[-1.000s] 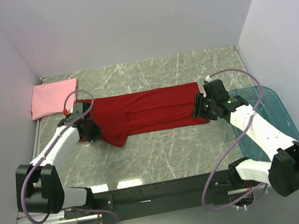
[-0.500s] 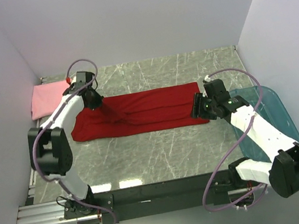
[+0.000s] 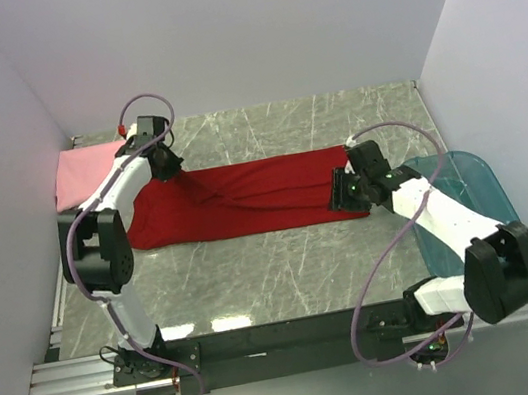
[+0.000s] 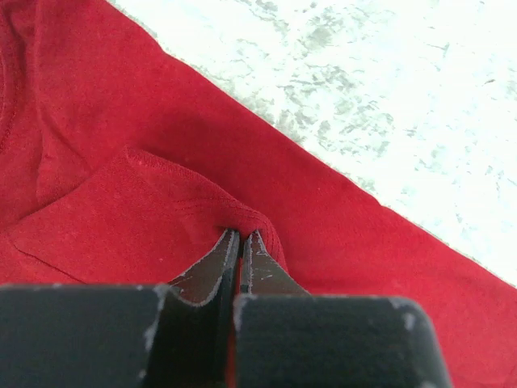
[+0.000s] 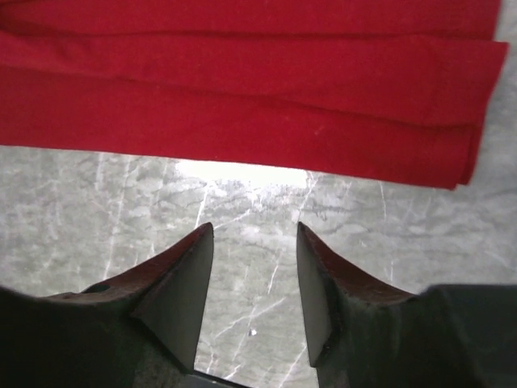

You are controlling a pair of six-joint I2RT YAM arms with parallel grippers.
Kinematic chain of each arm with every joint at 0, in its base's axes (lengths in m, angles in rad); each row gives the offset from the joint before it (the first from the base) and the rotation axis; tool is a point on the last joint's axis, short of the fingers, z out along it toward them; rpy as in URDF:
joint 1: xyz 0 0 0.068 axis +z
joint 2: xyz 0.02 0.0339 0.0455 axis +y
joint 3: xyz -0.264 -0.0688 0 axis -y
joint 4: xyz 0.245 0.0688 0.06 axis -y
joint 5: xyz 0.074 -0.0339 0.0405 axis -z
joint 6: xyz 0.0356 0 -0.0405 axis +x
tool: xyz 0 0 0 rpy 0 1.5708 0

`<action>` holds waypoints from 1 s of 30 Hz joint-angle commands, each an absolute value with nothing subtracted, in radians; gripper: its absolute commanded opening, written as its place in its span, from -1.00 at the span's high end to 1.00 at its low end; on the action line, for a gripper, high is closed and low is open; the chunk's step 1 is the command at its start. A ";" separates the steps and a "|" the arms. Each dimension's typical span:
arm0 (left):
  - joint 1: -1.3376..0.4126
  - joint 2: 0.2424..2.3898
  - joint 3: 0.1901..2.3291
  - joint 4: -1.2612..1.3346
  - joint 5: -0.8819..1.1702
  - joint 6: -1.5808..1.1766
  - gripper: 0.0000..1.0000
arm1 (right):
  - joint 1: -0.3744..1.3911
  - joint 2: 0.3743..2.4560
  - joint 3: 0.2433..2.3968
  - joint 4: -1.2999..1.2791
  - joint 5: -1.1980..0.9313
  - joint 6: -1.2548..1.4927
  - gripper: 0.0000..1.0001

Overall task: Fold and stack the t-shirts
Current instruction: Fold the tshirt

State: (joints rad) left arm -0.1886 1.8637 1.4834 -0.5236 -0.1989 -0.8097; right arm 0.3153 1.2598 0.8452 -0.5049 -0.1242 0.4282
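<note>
The deep red t-shirt (image 3: 244, 199) lies folded in a long strip across the middle of the marble table. My left gripper (image 3: 169, 165) is at its far left corner, shut on a pinch of the red cloth (image 4: 242, 222). My right gripper (image 3: 344, 191) is open and empty, a hand's width above the table by the shirt's right end; the wrist view shows its fingers apart above bare marble, with the red shirt's folded edge (image 5: 323, 121) ahead. The light pink t-shirt (image 3: 87, 171) lies folded at the far left corner.
A translucent teal-blue plastic bin (image 3: 467, 199) sits at the right edge, partly under my right arm. White walls enclose the table on three sides. The black rail with the arm bases runs along the near edge.
My left gripper carried the shirt's left part from the near side up to the far left edge, flattening the strip. My right gripper shifted slightly left towards the shirt's right end.
</note>
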 commanded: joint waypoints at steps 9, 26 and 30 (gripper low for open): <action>-0.164 1.910 1.491 -0.480 -0.232 -0.834 0.91 | 0.328 1.486 0.936 -0.396 -0.048 0.436 0.07; -0.104 1.608 1.217 -0.549 -0.353 -0.825 -0.86 | 0.327 1.634 0.993 -0.385 -0.015 0.422 0.15; -0.037 1.526 1.019 -0.532 -0.341 -0.836 -0.70 | 0.328 1.649 0.994 -0.379 -0.008 0.422 0.15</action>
State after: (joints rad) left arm -0.0784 1.5612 1.1194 -0.5167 -0.3126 -0.8284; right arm 0.3229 1.6333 0.9623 -0.4038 -0.0368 0.4282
